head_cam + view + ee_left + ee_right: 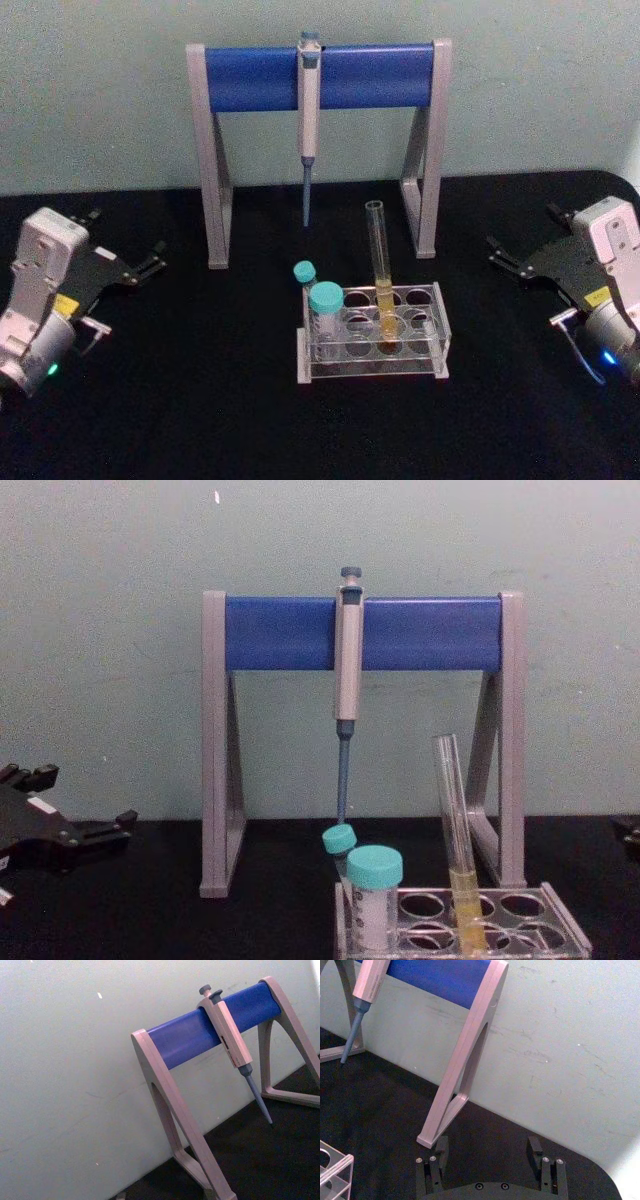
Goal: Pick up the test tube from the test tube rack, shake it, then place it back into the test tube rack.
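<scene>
The test tube (379, 262) stands in the test tube rack (443, 338), which sits in the middle of the black table (200, 410). The tube is in a hole a bit to the right of the rack's middle. It stands almost straight up, so its long way runs up and down. Its open top pokes high above the rack, and the yellow liquid fills only the bottom part. Two teal-capped tubes (324, 300) stand at the rack's left end, away from it.

The right gripper (522, 230) waits at the right side of the table. Its two fingers (441, 1149) are spread wide with nothing between them. The left gripper (128, 234) waits at the left side, and its fingers look spread apart too, with nothing in them.

The tube is between the two claws, but the right one looks closer. From that claw the tube lies to the left, toward the middle of the table. I think the right claw should come in from the side and pinch the bare glass above the rack.

Behind it all, a grey-blue pipette (308, 130) hangs on a stand with a blue crossbar (250, 78).
</scene>
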